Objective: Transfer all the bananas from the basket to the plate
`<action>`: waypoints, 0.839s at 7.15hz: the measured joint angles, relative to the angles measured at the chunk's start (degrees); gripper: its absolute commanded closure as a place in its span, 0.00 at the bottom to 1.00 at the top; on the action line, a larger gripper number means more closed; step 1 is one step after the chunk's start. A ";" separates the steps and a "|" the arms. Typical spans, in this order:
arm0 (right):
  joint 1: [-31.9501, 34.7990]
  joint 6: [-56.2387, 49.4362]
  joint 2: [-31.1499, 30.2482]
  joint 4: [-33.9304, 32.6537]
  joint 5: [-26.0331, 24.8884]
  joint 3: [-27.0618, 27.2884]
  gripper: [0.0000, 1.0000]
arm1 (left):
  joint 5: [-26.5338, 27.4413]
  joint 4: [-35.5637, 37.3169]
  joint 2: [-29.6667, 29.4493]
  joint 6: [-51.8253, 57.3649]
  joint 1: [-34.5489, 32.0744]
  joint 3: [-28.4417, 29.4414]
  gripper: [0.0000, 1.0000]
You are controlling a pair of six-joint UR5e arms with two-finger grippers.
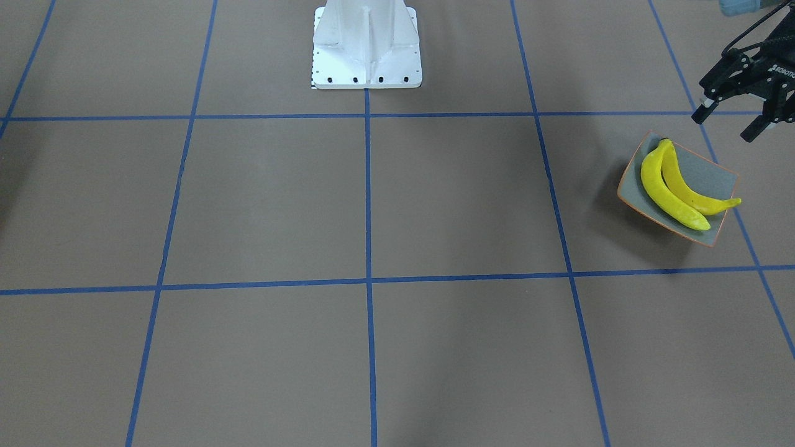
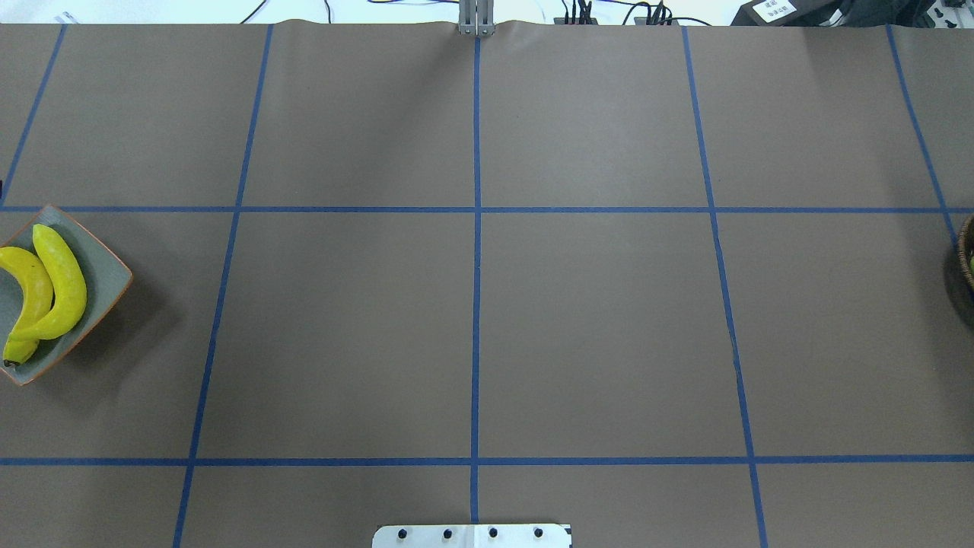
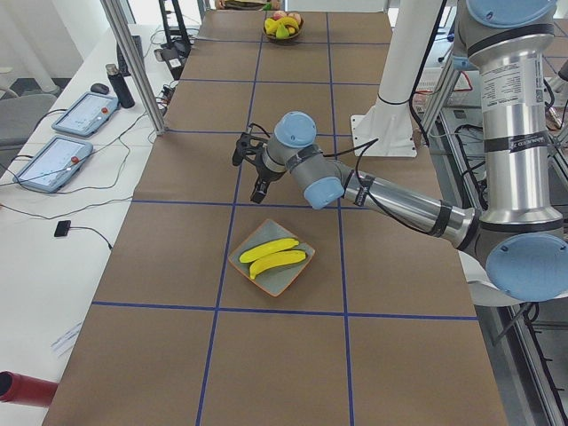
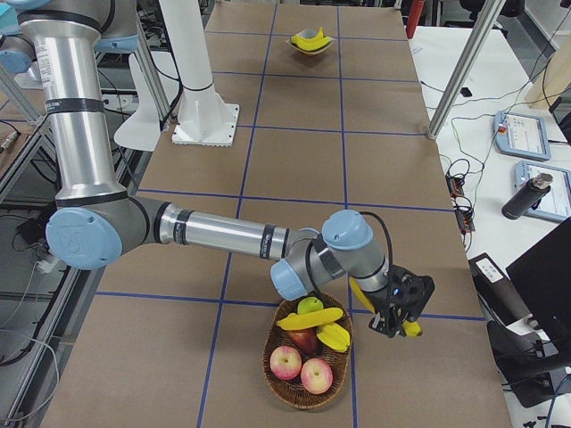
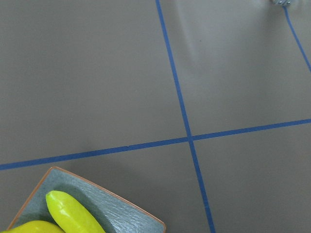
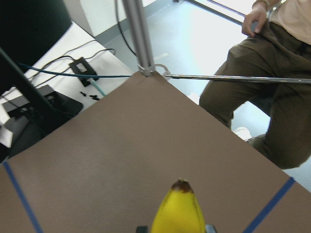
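Observation:
Two yellow bananas (image 1: 674, 189) lie side by side in the grey plate (image 1: 711, 177) with an orange rim, which also shows at the left edge of the overhead view as the plate (image 2: 103, 274). My left gripper (image 1: 725, 124) hangs open and empty just beyond the plate, on the robot's side of it. At the table's other end, my right gripper (image 4: 399, 314) is shut on a banana (image 6: 179, 211), held high beside the wicker basket (image 4: 269, 361). Two more bananas (image 4: 310, 319) lie in the basket.
Red apples (image 4: 286, 362) and a green one (image 4: 310, 305) share the basket. A seated person (image 6: 252, 111) is past the table's corner near my right gripper. The white robot base (image 1: 366, 46) stands at mid-table. Tablets and cables lie on a side desk (image 3: 67, 142).

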 measured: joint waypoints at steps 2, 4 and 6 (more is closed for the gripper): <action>-4.93 0.41 2.11 -0.79 0.36 5.03 1.00 | -0.32 -1.27 -4.67 -0.26 0.33 1.74 0.00; -10.27 1.44 3.37 -7.41 -0.12 14.29 1.00 | -0.46 -0.92 -7.42 -1.58 0.86 2.27 0.00; -15.58 2.03 6.42 -19.33 -2.38 24.41 1.00 | -0.36 3.39 -12.92 -6.01 3.99 2.58 0.00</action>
